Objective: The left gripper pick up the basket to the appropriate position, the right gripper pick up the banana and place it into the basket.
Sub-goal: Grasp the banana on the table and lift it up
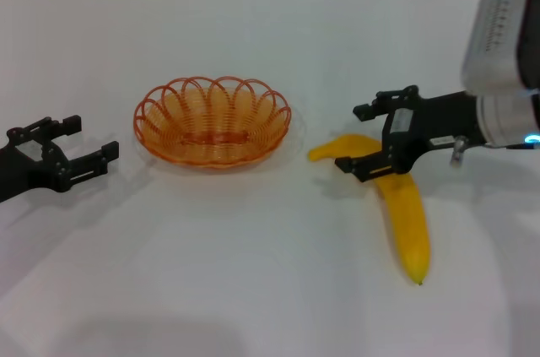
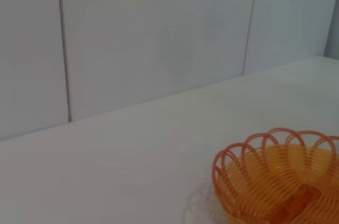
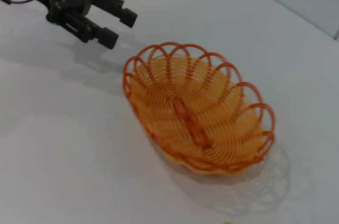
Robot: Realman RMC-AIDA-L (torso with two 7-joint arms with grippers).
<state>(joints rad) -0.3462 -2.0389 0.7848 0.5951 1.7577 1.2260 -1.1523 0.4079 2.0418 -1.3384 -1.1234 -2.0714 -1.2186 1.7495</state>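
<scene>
On the white table (image 1: 253, 273), near its middle, stands the shallow oval basket of orange looped wire with a scalloped rim (image 1: 212, 121). It is upright and holds nothing. To the robot's right of it, apart from it, lies the large curved yellow banana (image 1: 403, 222), its small dark tip pointing toward the robot and its other end bending toward the basket.

Over the bend of the banana is the right gripper, a black two-fingered claw on a black arm joined to a bulky white body (image 1: 369, 139). Its fingers are spread: one finger (image 1: 377, 107) stays beyond the fruit, the other (image 1: 364, 167) is in front of it, so the banana passes between them. From the head view I cannot tell if the fingers touch the skin; the banana rests on the table.

At the robot's left side, well apart from the basket, the left gripper, a black claw on an all-black arm (image 1: 84, 140), is low over the table with its fingers released and pointing at the basket, grasping nothing.

The right wrist view shows the basket (image 3: 198, 110) from above, with a flat orange strip along its bottom, and the left gripper (image 3: 113, 27) beyond it with fingers apart; only the banana's tip is visible there, at the bottom edge. The left wrist view shows only one part of the basket (image 2: 278, 179), the table (image 2: 106, 171) and a pale panelled wall (image 2: 159, 33), with no gripper.
</scene>
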